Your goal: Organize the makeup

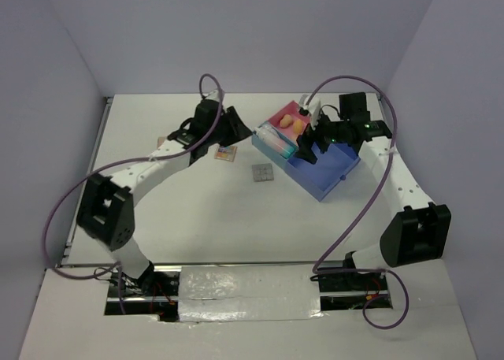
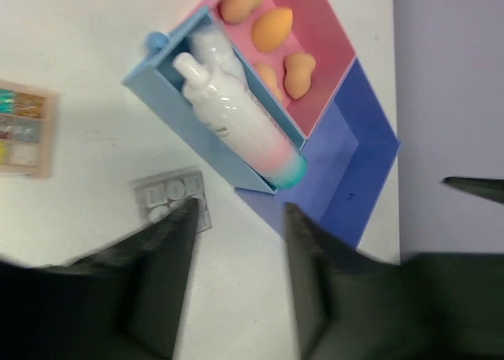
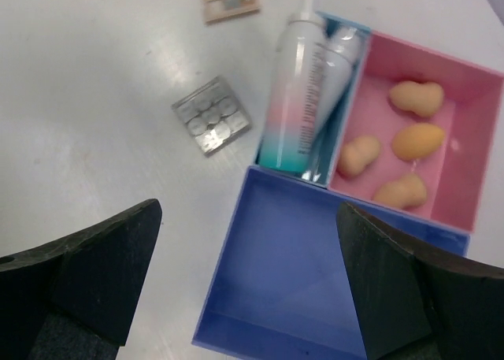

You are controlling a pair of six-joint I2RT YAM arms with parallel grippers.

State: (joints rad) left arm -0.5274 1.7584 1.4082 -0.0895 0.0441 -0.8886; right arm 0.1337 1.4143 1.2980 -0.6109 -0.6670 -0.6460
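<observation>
I see a white table (image 1: 236, 218) nearest. My left gripper (image 2: 240, 210) and right gripper (image 3: 248, 210) are both spread, holding nothing. The grey palette (image 3: 211, 116) lies loose beside the tray (image 3: 291, 257). The tube (image 3: 299, 100) (print unreadable) and sponges (image 3: 417, 139) sit inside. Lilac walls (image 1: 236, 29) stand behind.

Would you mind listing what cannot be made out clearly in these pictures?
- Multicoloured palette: cut by the left edge in the left wrist view, by the top edge in the right wrist view.
- White bottle: partly hidden by the teal-capped tube, both wrist views.
- Grey palette: corner behind the left gripper, left wrist view.
</observation>
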